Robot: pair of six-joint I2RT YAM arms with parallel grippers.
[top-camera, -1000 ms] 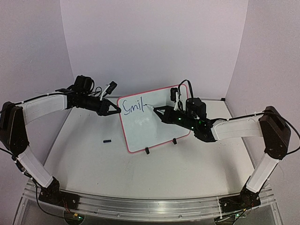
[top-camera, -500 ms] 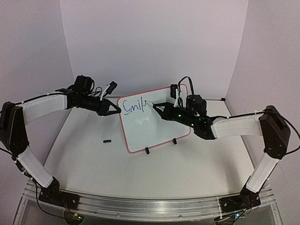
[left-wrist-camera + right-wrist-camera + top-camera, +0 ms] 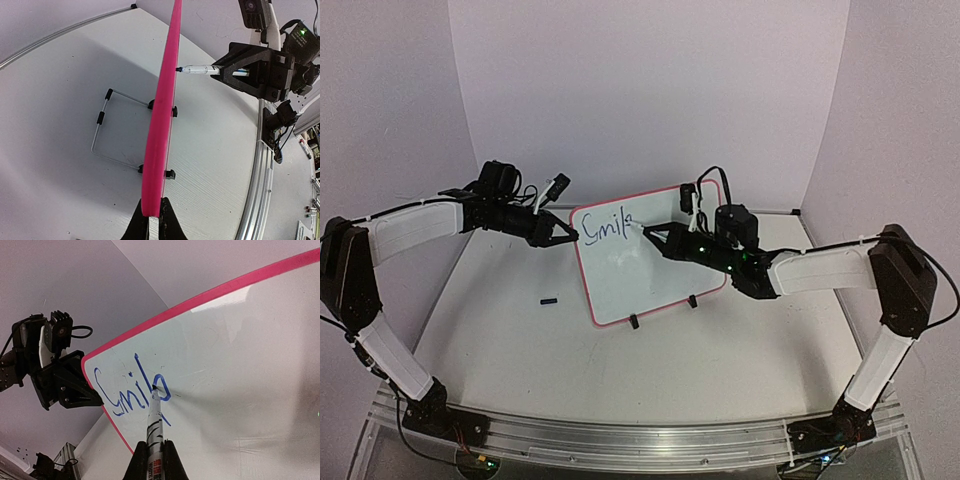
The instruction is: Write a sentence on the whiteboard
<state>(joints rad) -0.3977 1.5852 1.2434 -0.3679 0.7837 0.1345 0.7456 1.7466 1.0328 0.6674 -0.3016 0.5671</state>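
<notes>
The whiteboard (image 3: 655,265) with a red-pink frame stands tilted on two black clip feet mid-table. Blue lettering (image 3: 610,227) near its top left reads roughly "Smile"; it also shows in the right wrist view (image 3: 132,392). My left gripper (image 3: 567,234) is shut on the board's left edge, seen edge-on in the left wrist view (image 3: 161,135). My right gripper (image 3: 658,238) is shut on a marker (image 3: 155,427) whose tip touches the board at the last letter (image 3: 161,389). The marker also shows in the left wrist view (image 3: 200,70).
A small black marker cap (image 3: 549,299) lies on the table left of the board. A wire stand (image 3: 107,130) rests behind the board. Lilac walls close in the back and sides. An aluminium rail (image 3: 620,440) runs along the near edge.
The right gripper has moved the marker along the board, adding a looped letter after "Smil". The left gripper and the board have stayed still.
</notes>
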